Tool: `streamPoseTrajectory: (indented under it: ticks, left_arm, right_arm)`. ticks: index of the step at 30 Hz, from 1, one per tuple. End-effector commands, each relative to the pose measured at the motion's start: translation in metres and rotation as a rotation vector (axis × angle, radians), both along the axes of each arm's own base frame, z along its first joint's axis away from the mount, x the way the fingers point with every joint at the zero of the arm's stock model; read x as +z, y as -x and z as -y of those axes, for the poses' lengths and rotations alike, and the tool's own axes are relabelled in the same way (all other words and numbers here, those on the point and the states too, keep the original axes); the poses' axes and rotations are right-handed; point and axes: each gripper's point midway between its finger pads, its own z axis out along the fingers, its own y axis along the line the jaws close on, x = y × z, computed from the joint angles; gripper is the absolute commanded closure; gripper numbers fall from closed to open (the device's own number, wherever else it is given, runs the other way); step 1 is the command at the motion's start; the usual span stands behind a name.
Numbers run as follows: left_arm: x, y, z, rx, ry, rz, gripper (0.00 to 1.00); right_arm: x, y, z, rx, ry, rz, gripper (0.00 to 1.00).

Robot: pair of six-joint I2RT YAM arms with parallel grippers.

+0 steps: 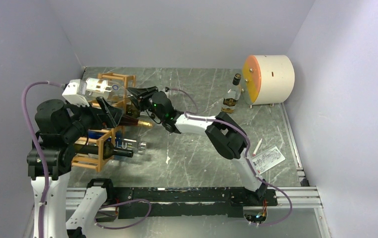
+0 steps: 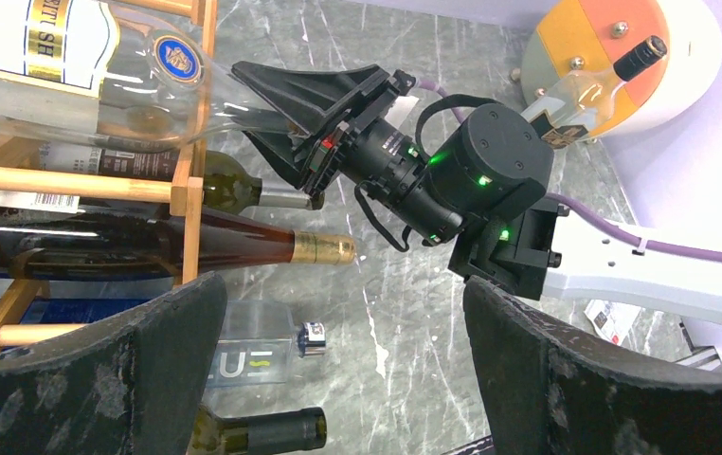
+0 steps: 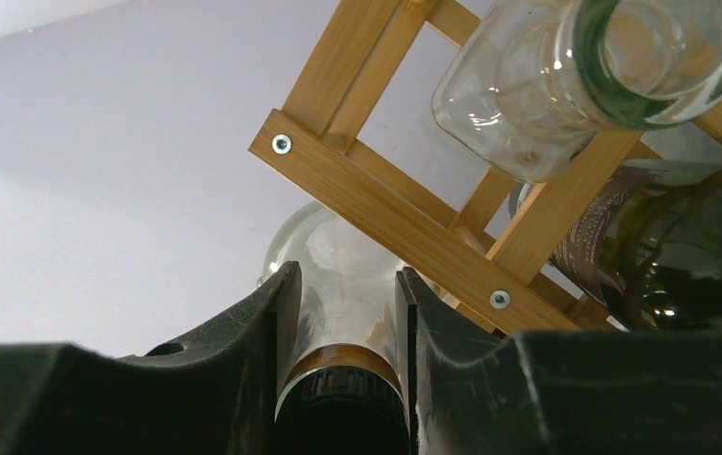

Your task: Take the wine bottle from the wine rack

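Gripping neck of clear bottle [image 1: 100, 87], right gripper [image 3: 343, 303] clamped on it; bottle lies atop rack [image 1: 123, 78]. Glass: likely weighty, rigid, slick, breakable, so neck gives best hold. Empty left gripper [image 2: 343, 303] agape beside rack.

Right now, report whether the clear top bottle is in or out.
In: the clear bottle lies sideways atop the wine rack, its neck clamped by the fingers of the right gripper.
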Motion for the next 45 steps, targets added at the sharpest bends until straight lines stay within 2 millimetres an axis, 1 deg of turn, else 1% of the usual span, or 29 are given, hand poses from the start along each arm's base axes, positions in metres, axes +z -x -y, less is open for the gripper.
streamPoseTrajectory:
  ticks: [1, 4, 8, 12, 15, 17, 18, 20, 21, 22, 25, 31, 34, 40, 42, 43, 45]
  left_arm:
    - [0.008, 0.001, -0.003, 0.014, -0.006, 0.016, 0.02]
    - [0.008, 0.0, -0.004, 0.019, -0.007, 0.014, 0.02]
    - [0.008, -0.002, -0.004, 0.021, -0.008, 0.01, 0.02]
    - [0.012, -0.004, -0.006, 0.026, -0.014, 0.015, 0.02]
    - [0.013, -0.008, -0.009, 0.048, -0.011, 0.014, 0.02]
    - [0.015, -0.008, -0.006, 0.035, -0.008, 0.018, 0.02]
    - [0.017, -0.008, -0.006, 0.035, -0.006, 0.025, 0.02]
    - [0.02, -0.008, -0.008, 0.048, -0.005, 0.036, 0.02]
    - [0.021, -0.008, -0.009, 0.052, -0.007, 0.04, 0.02]
    - [0.022, -0.008, -0.01, 0.056, -0.011, 0.043, 0.02]
    - [0.024, -0.011, -0.017, 0.094, -0.024, 0.046, 0.02]
    - [0.034, -0.014, -0.024, 0.132, -0.048, 0.068, 0.02]
    - [0.034, -0.015, -0.022, 0.121, -0.045, 0.068, 0.02]
    - [0.025, -0.017, -0.015, 0.093, -0.016, 0.044, 0.02]
    - [0.025, -0.015, -0.017, 0.1, -0.02, 0.045, 0.02]
    - [0.025, -0.015, -0.018, 0.106, -0.021, 0.048, 0.02]
    - [0.024, -0.014, -0.019, 0.115, -0.02, 0.051, 0.02]
  right_arm:
    - [0.086, 0.004, 0.015, 0.011, -0.152, 0.14, 1.0]
    - [0.104, 0.007, 0.02, 0.018, -0.192, 0.167, 1.0]
    - [0.12, 0.009, 0.031, 0.011, -0.229, 0.189, 1.0]
    - [0.132, 0.008, 0.043, -0.005, -0.247, 0.2, 1.0]
    - [0.141, 0.004, 0.053, -0.01, -0.299, 0.203, 1.0]
    - [0.147, 0.004, 0.057, -0.008, -0.312, 0.213, 1.0]
    - [0.148, 0.006, 0.059, -0.009, -0.311, 0.212, 1.0]
    - [0.142, 0.006, 0.061, -0.013, -0.305, 0.205, 1.0]
    - [0.158, 0.01, 0.069, -0.016, -0.33, 0.225, 1.0]
    - [0.163, 0.012, 0.073, -0.017, -0.342, 0.236, 1.0]
    - [0.167, 0.015, 0.082, -0.019, -0.358, 0.238, 1.0]
    - [0.182, 0.022, 0.099, -0.022, -0.38, 0.257, 1.0]
    - [0.193, 0.025, 0.112, -0.039, -0.387, 0.273, 1.0]
    - [0.212, 0.026, 0.142, -0.07, -0.371, 0.293, 1.0]
    - [0.213, 0.03, 0.15, -0.073, -0.349, 0.291, 1.0]
    - [0.22, 0.035, 0.158, -0.077, -0.345, 0.301, 1.0]
    - [0.222, 0.039, 0.172, -0.084, -0.317, 0.302, 1.0]
